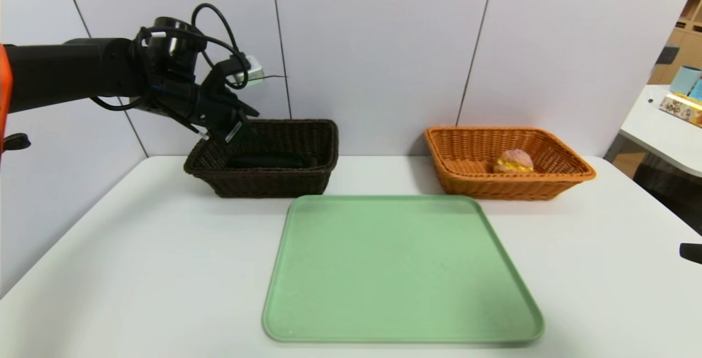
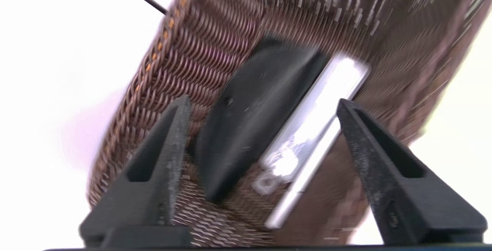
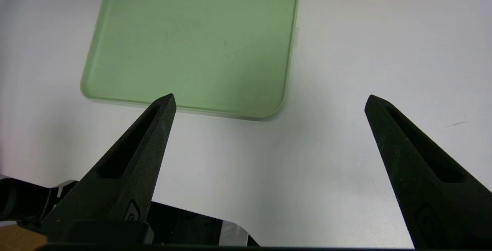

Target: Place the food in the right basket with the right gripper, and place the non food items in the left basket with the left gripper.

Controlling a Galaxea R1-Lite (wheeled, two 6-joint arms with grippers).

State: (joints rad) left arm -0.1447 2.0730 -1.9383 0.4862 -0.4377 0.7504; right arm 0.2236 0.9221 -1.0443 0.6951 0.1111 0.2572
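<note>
My left gripper [image 1: 237, 132] hangs open over the left end of the dark brown left basket [image 1: 274, 183], fingers pointing down into it and holding nothing. In the left wrist view the gripper [image 2: 263, 103] is above the non food items on the basket floor: a folded black cloth [image 2: 250, 120], a translucent grey case [image 2: 326, 101] beside it, and a slim white-silver pen [image 2: 303, 182] along the case's edge. The food, a pinkish bun [image 1: 514, 162] with yellow filling, lies in the orange right basket [image 1: 570, 174]. My right gripper [image 3: 269, 99] is open and empty, well above the table.
A flat green tray [image 1: 403, 270] lies mid-table in front of both baskets, with nothing on it. The right gripper hovers off the tray's corner [image 3: 265, 110] near the table's edge. A second white table [image 1: 658, 128] with boxes stands at the far right.
</note>
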